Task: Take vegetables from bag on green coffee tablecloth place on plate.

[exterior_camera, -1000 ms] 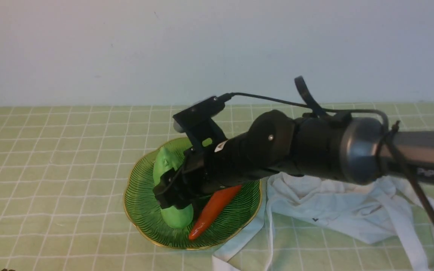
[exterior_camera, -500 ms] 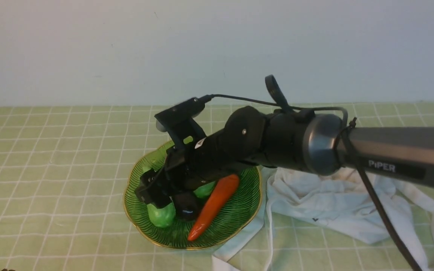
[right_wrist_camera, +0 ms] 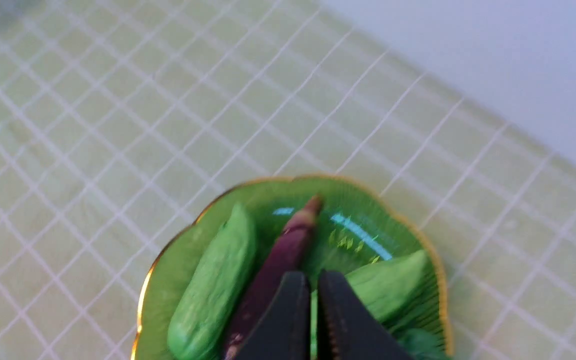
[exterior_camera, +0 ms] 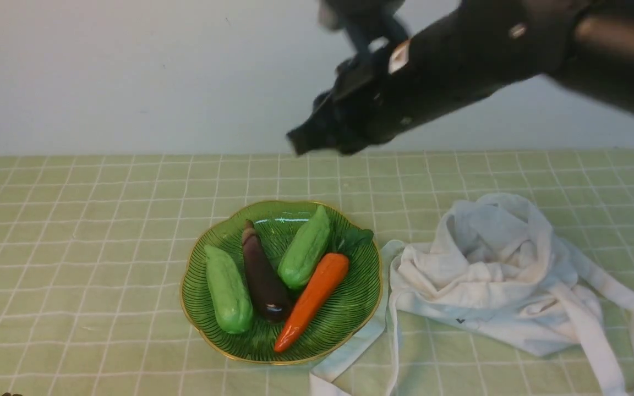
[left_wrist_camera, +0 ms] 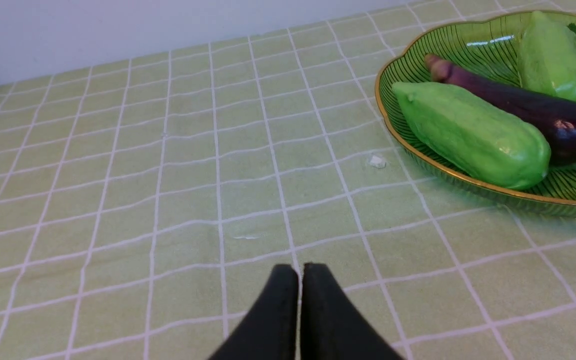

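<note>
The right fingers [right_wrist_camera: 293, 310], almost closed and empty, have risen well clear of the plate [exterior_camera: 350, 324] they reached into half a second ago, leaving the eggplant [exterior_camera: 263, 278] below them between two gourds [exterior_camera: 228, 291], beside the carrot [exterior_camera: 311, 300]. The left fingers [left_wrist_camera: 280, 300] sit shut, empty. The bag [exterior_camera: 493, 275] lies slack, farther off; the task looks complete.

Front view faces forward over the plate [exterior_camera: 345, 320] — both wrist views share it, left low, right overhead.
</note>
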Robot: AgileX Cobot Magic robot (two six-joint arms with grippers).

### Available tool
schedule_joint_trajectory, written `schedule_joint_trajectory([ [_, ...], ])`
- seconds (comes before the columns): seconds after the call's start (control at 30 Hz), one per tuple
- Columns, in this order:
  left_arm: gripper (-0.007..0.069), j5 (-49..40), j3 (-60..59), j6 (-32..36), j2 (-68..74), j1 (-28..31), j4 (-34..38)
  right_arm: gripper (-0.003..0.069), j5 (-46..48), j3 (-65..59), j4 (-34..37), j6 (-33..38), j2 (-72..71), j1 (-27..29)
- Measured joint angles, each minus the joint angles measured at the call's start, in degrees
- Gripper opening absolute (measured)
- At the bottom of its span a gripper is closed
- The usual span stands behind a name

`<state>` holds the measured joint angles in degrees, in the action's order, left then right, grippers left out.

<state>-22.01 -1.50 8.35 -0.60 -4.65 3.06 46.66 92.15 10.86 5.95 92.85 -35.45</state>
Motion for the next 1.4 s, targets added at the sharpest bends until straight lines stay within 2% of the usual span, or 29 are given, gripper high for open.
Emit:
schedule_joint_trajectory([
  [0.1,-0.0005,0.0,0.0,0.0,0.0,0.0,0.0,-0.0013,0.1,-1.5,-6.6,-6.0,-9.1,1.5],
  [0.13,-0.0005,0.0,0.0,0.0,0.0,0.0,0.0,-0.0013,0.1,-1.7,-7.1,-6.0,-9.7,1.6],
  [0.23,-0.0005,0.0,0.0,0.0,0.0,0.0,0.0,-0.0015,-0.4,-7.0,-15.1,-13.1,-20.5,2.0],
  [0.33,-0.0005,0.0,0.0,0.0,0.0,0.0,0.0,-0.0015,-2.2,-15.7,-21.0,-19.7,-30.7,2.0],
  [0.43,-0.0005,0.0,0.0,0.0,0.0,0.0,0.0,-0.0015,-4.0,-22.2,-23.7,-23.0,-37.7,2.0],
  [0.53,-0.0005,0.0,0.0,0.0,0.0,0.0,0.0,-0.0015,-8.3,-33.5,-27.4,-28.2,-50.8,2.0],
  [0.77,-0.0005,0.0,0.0,0.0,0.0,0.0,0.0,-0.0015,-15.2,-52.0,-29.4,-30.3,-74.2,2.0],
  [0.97,-0.0005,0.0,0.0,0.0,0.0,0.0,0.0,-0.0015,-17.3,-61.0,-29.7,-31.8,-89.0,2.0],
  [1.4,-0.0005,0.0,0.0,0.0,0.0,0.0,0.0,-0.0015,-16.6,-65.3,-30.3,-31.8,-90.6,2.0],
])
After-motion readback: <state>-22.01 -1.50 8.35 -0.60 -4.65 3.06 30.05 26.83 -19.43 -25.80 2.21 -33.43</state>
